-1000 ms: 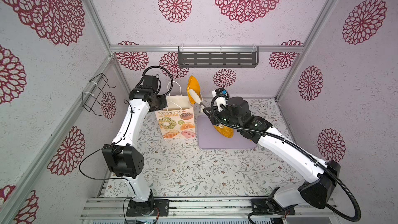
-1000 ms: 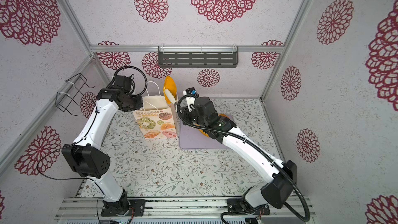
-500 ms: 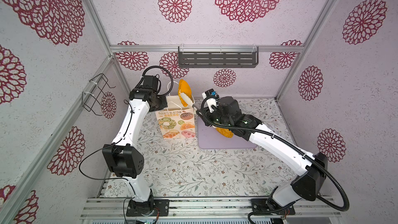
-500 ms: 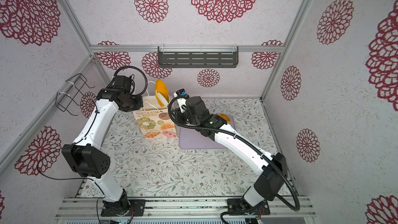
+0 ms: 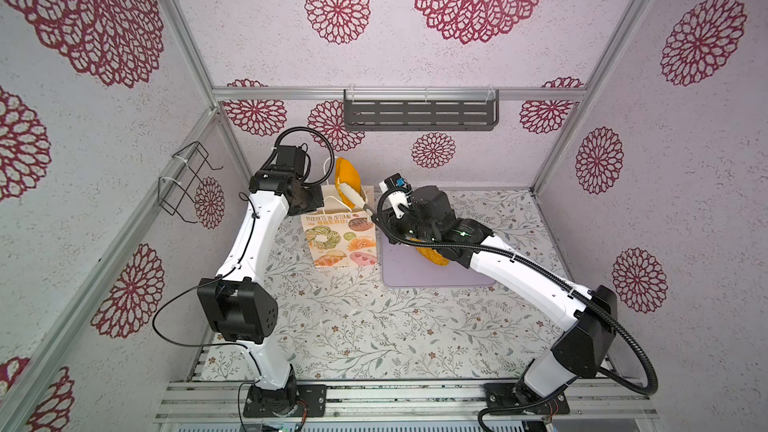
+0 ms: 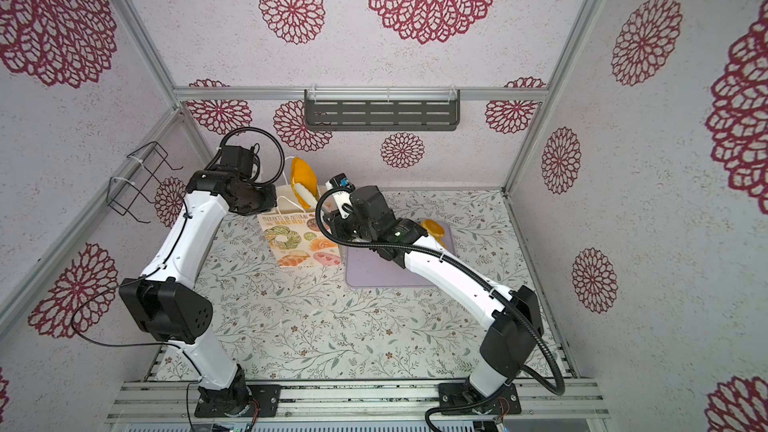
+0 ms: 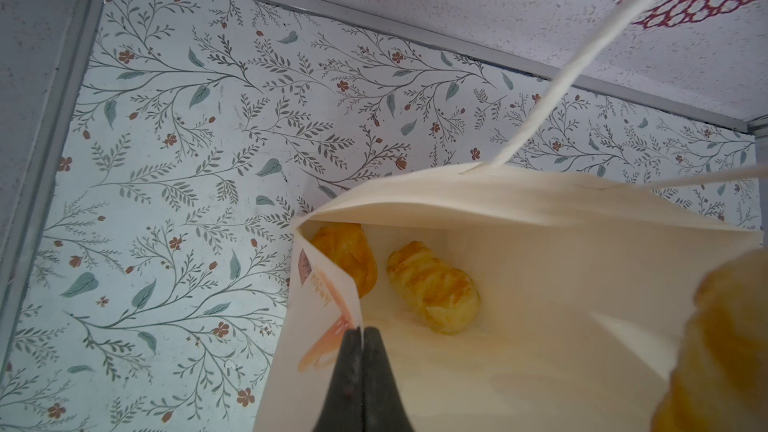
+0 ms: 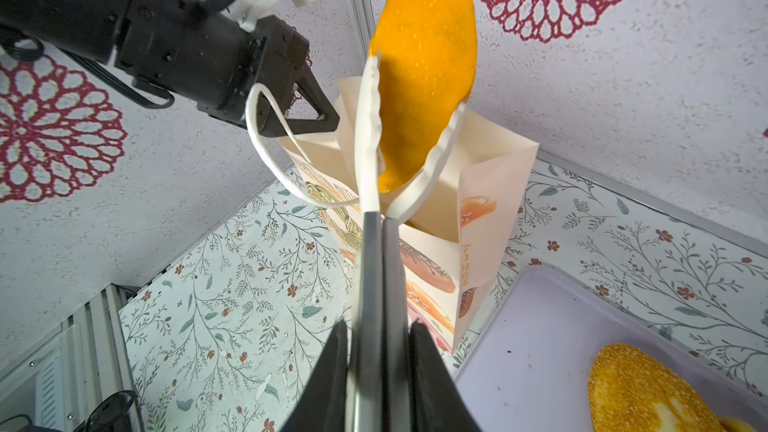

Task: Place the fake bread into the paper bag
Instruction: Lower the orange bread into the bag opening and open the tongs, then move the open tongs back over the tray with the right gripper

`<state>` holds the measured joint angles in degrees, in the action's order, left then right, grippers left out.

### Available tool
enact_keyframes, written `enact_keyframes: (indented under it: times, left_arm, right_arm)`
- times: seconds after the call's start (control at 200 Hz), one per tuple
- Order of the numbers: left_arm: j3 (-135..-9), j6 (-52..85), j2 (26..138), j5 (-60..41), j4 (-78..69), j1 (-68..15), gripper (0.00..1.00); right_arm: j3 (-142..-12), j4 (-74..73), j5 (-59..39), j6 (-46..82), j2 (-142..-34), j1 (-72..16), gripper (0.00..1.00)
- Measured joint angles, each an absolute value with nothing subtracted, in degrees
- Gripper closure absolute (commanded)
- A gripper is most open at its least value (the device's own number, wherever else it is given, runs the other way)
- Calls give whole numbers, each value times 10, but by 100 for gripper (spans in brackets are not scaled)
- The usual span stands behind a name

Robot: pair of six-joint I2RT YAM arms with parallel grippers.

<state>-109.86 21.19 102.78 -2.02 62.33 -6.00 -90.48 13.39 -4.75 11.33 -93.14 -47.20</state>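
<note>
The cream paper bag (image 5: 340, 238) (image 6: 299, 238) stands upright and open at the back of the table. My left gripper (image 5: 320, 201) (image 7: 360, 329) is shut on the bag's rim at a corner. My right gripper (image 5: 376, 218) (image 8: 379, 324) is shut on the metal handles of tongs (image 8: 376, 268). The tongs' white tips clamp an orange oval loaf of fake bread (image 5: 347, 172) (image 6: 302, 172) (image 8: 428, 60) standing on end just above the bag's mouth. Two golden buns (image 7: 347, 251) (image 7: 432, 284) lie inside the bag. Another seeded loaf (image 5: 432, 255) (image 8: 640, 392) lies on the tray.
A flat lilac tray (image 5: 415, 276) (image 6: 374, 272) sits right of the bag, partly under my right arm. A grey slotted shelf (image 5: 419, 114) hangs on the back wall and a wire rack (image 5: 183, 184) on the left wall. The bag's white handles (image 8: 266, 151) loop near my left gripper.
My right arm has carried the loaf in the tongs leftwards, from the bag's right edge to further over its mouth. The left arm has stayed still on the bag's rim.
</note>
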Motion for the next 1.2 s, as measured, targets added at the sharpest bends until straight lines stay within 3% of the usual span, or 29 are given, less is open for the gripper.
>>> enact_keyframes:
  times: [0.235,0.43,0.545,0.671,0.836,1.196]
  left_arm:
    - [-1099,212,1028,-20,623,-60,100]
    - [-1099,212,1028,-20,623,-60,100]
    - [-1099,212,1028,-20,623,-60,100]
    - [-1099,212,1028,-19,623,-60,100]
    - [-1099,212,1028,-19,623,-60,100]
    - [-1099,212,1028,-19,624,-60,100]
  right_arm:
    - [-905,136,-45,103,-941,-473,95]
    - [-905,136,-43,101,-941,-474,83]
    - [-905,136,-42,100,-941,-475,80]
    - [-905,136,-41,101,-941,-476,65]
    - [-905,135,-32,96,-941,-477,53]
    - [-904,114,-28,101,-936,-477,51]
